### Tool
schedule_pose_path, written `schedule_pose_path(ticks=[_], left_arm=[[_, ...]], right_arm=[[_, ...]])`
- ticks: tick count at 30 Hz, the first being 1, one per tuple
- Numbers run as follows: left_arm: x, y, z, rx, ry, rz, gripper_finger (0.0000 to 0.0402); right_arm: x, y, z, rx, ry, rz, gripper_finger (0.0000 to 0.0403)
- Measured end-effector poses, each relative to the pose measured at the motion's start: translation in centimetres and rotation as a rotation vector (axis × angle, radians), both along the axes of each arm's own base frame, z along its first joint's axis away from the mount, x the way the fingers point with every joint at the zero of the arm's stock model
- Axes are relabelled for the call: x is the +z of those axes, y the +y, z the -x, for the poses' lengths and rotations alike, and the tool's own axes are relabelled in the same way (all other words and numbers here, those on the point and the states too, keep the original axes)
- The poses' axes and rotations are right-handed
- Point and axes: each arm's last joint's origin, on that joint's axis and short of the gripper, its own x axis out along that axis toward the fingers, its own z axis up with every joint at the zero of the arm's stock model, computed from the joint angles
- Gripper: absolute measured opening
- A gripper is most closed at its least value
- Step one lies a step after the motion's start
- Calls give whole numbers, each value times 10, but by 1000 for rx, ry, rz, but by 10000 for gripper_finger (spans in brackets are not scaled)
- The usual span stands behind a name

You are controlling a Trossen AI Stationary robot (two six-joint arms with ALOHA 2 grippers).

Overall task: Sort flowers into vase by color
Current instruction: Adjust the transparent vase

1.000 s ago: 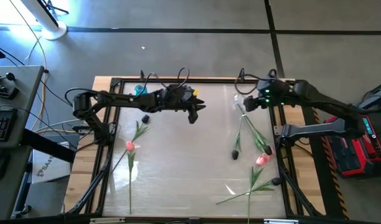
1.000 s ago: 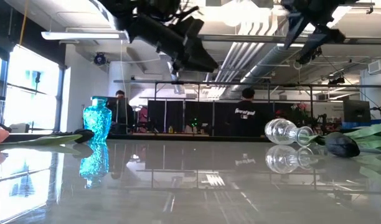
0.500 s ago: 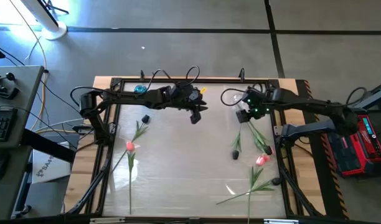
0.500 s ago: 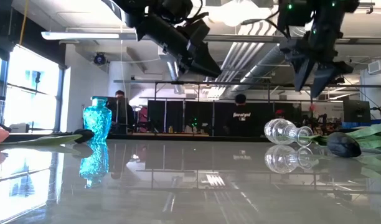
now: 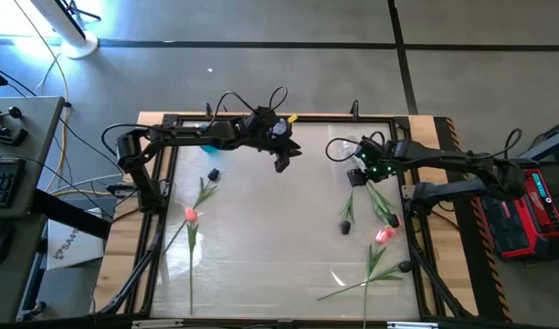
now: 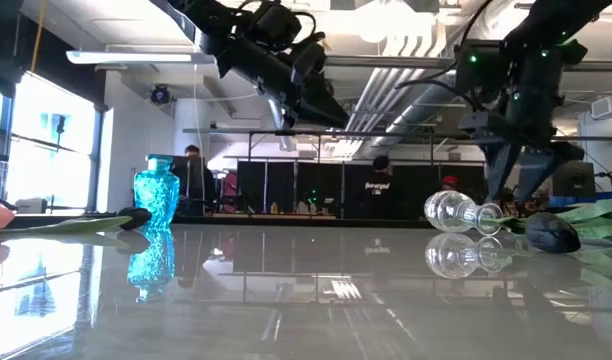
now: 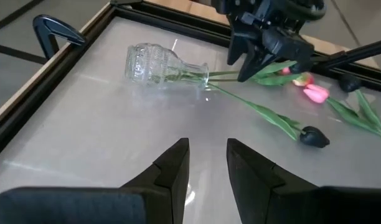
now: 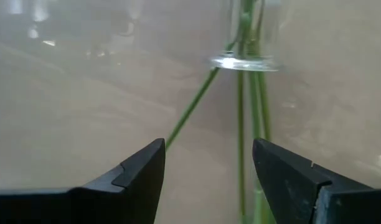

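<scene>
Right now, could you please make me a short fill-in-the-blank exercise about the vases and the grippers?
1. The clear glass vase is lying on its ____.
2. The blue vase stands ____.
3. The right gripper hangs over the clear vase with its fingers ____.
4. The left gripper holds ____.

Missing words: side; upright; open; nothing

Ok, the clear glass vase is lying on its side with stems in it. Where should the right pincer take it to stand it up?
Probably at the narrow neck just behind the rim of the clear vase, coming from above with the fingers straddling it. The vase lies flat, its mouth toward the stems, and the body looks too wide. The right pincer is open above that mouth.
</scene>
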Motion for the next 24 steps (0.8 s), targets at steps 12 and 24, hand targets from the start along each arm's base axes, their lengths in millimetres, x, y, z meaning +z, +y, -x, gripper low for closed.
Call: schedule_pose_path(ticks=[12, 24], left_arm=[[0, 4, 1, 6, 0, 1, 94], [-2, 3, 2, 7, 20, 12, 94]], right_arm=[[-5, -4, 3, -11, 42, 71, 232], [-31, -13, -9, 33, 91, -109, 232]])
